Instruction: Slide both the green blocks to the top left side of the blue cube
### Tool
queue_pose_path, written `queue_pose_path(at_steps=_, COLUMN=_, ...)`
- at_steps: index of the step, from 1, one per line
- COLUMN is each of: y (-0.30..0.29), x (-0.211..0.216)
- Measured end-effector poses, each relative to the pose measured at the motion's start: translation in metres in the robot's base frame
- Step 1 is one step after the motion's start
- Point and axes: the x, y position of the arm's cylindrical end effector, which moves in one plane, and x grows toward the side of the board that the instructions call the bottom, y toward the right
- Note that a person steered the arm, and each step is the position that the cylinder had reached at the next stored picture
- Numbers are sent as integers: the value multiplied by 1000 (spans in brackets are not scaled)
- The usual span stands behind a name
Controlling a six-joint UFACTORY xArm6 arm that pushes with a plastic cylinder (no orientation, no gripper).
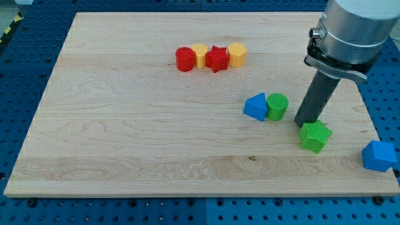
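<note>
A green cylinder [277,106] stands right of centre, touching a blue triangular block [255,107] on its left. A green star-shaped block [315,135] lies lower right of them. A blue cube [379,155] sits at the board's bottom right edge. My tip [305,122] is at the end of the dark rod, touching the green star's upper left side and a little right of the green cylinder.
A row of touching blocks lies near the view's top centre: a red cylinder [185,59], a yellow block [199,55], a red star [217,59] and a yellow hexagon [237,55]. The wooden board [125,137] rests on a blue perforated table.
</note>
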Motion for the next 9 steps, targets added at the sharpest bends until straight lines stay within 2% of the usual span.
queue_pose_path(at_steps=1, y=-20, x=-12)
queue_pose_path(at_steps=2, y=-25, x=10)
queue_pose_path(at_steps=3, y=-6, x=36)
queue_pose_path(at_steps=4, y=19, x=40)
queue_pose_path(at_steps=6, y=26, x=19)
queue_pose_path(at_steps=8, y=28, x=37)
queue_pose_path(at_steps=9, y=23, x=-16)
